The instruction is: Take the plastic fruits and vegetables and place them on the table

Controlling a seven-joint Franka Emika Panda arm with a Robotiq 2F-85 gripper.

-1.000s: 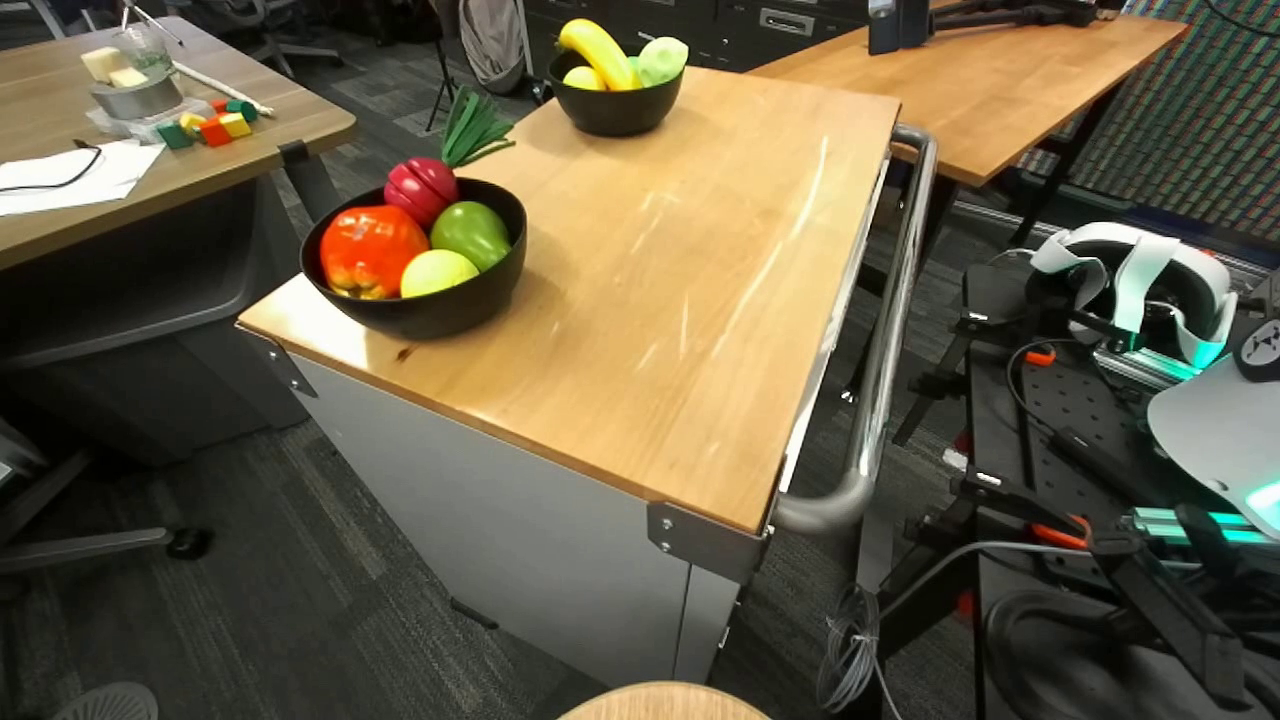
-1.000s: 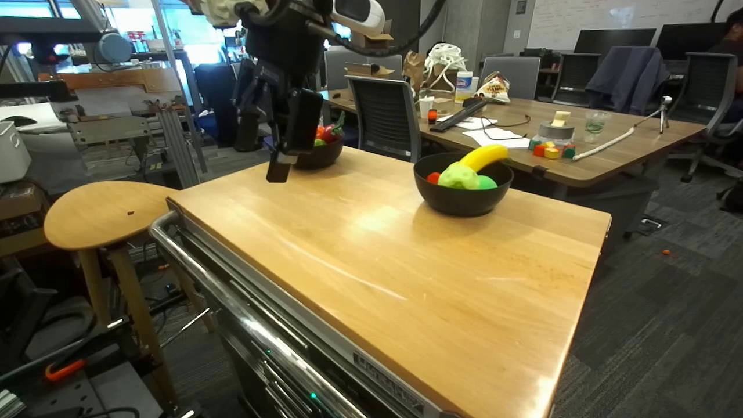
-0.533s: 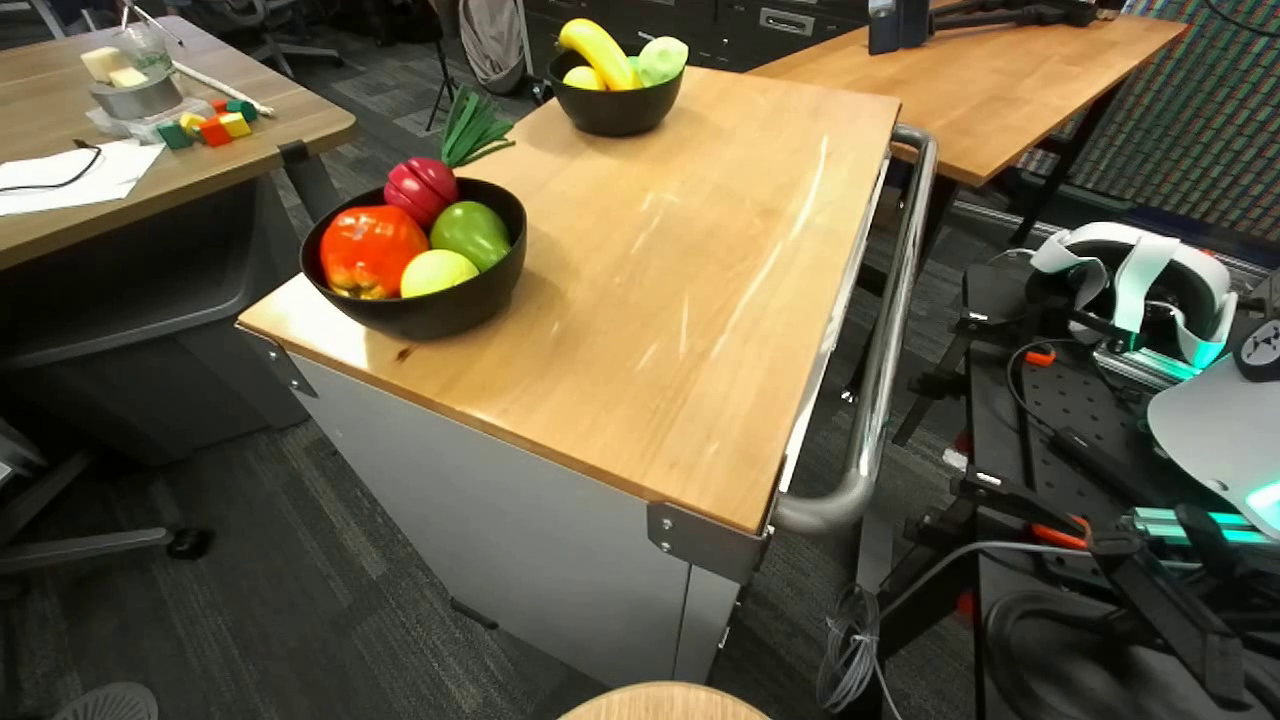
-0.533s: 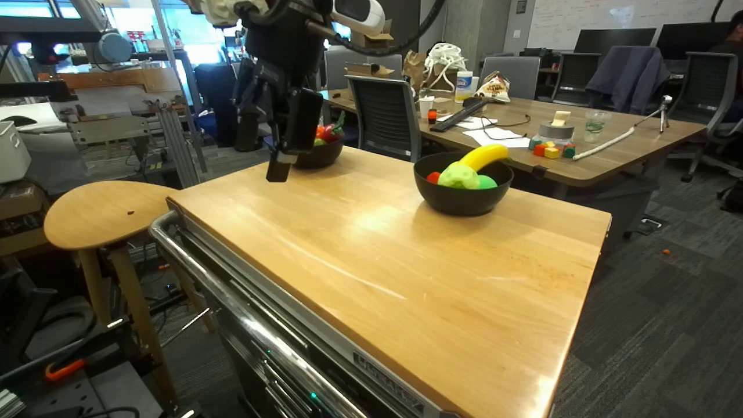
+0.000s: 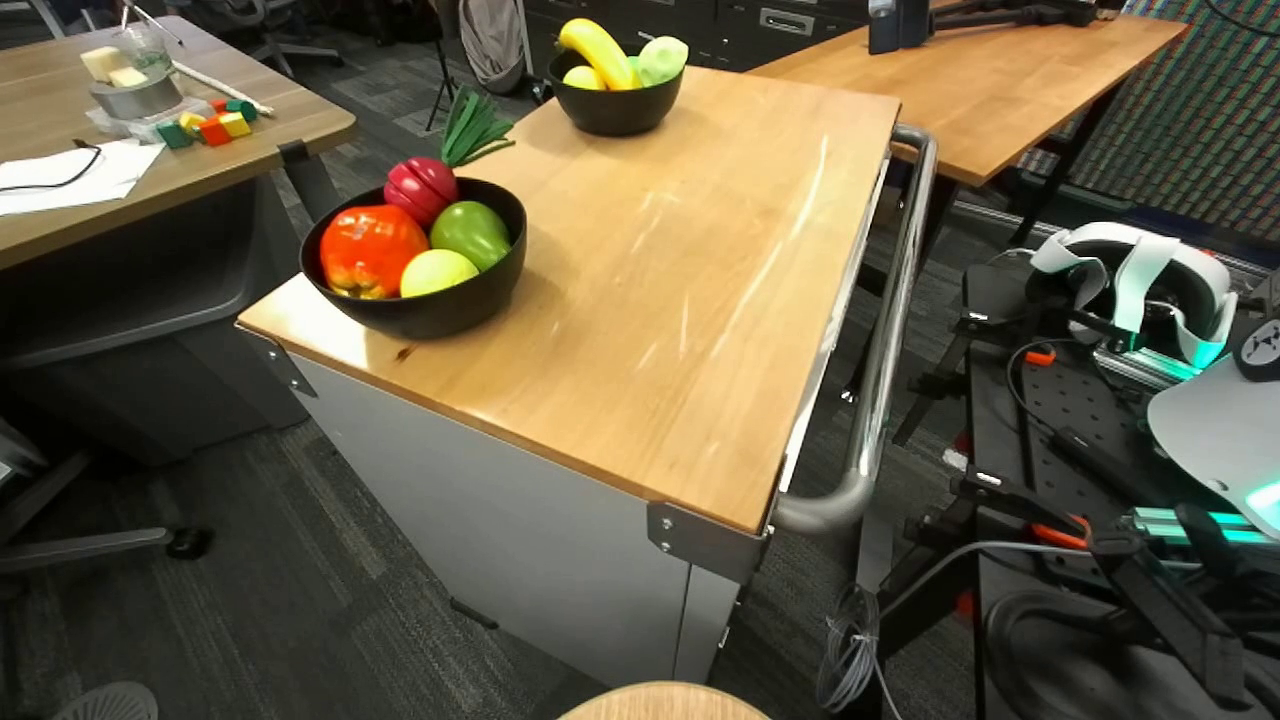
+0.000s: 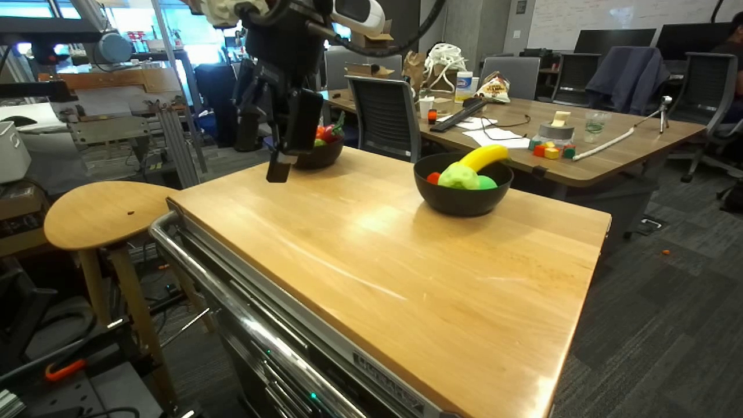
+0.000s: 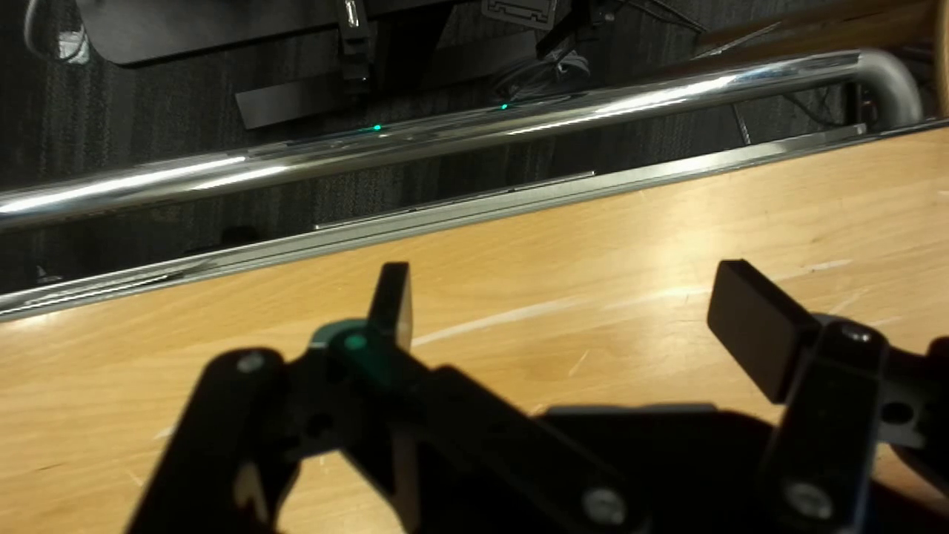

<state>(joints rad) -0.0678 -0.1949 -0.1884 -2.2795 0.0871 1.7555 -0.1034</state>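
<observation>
- Above the light-wood rectangular table [image 6: 371, 261], in an exterior view, nothing has changed over the last second: the black two-fingered gripper [image 6: 266, 150] hangs unmoved, so picking seems not yet begun.
- Wrist view: its jaws stand wide apart, holding nothing.
- Near left in an exterior view, a round black bowl [image 5: 430, 318] holds a glossy red plastic radish with green leaves [image 5: 421, 190] and a shiny orange-red plastic piece [image 5: 372, 248]; far, another black bowl [image 5: 617, 112] holds a curved yellow plastic banana [image 5: 597, 52].

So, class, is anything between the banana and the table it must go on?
Yes: the banana sits partly inside a black bowl, whose wall stands between. Nothing visible lies on the banana; lifting it over the rim onto the table seems feasible.
</observation>
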